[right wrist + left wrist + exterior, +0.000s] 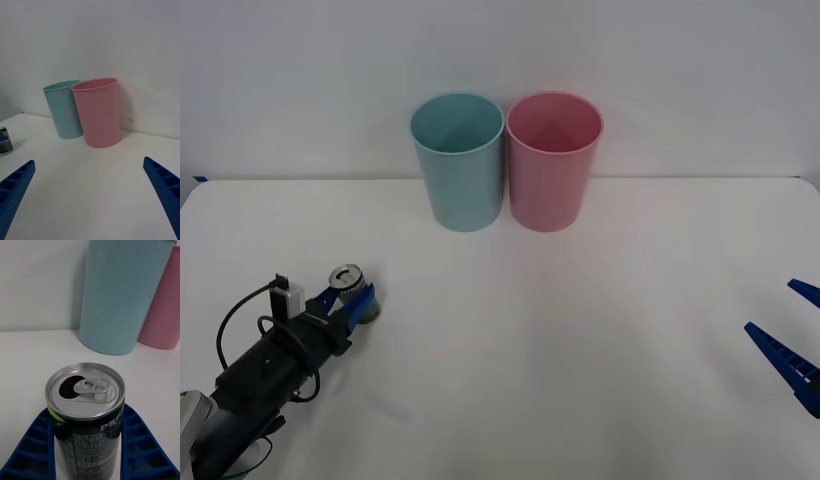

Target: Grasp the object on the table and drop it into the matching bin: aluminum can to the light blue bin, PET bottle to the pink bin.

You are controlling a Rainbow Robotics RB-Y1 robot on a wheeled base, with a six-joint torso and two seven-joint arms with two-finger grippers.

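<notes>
**Left claw closed around the can at the bench's near-left**

The aluminum can stands upright on the white bench, well to the left of and nearer than the two bins. The left claw has its blue ribbed fingers pressed against both sides of the can's dark printed body, gripping it; its pull-tab top faces up with the mouth open. The light blue bin and the pink bin stand upright at the bench's far edge, side by side and just touching, blue on the left. The right claw hangs spread open at the bench's right edge, holding nothing.
</notes>
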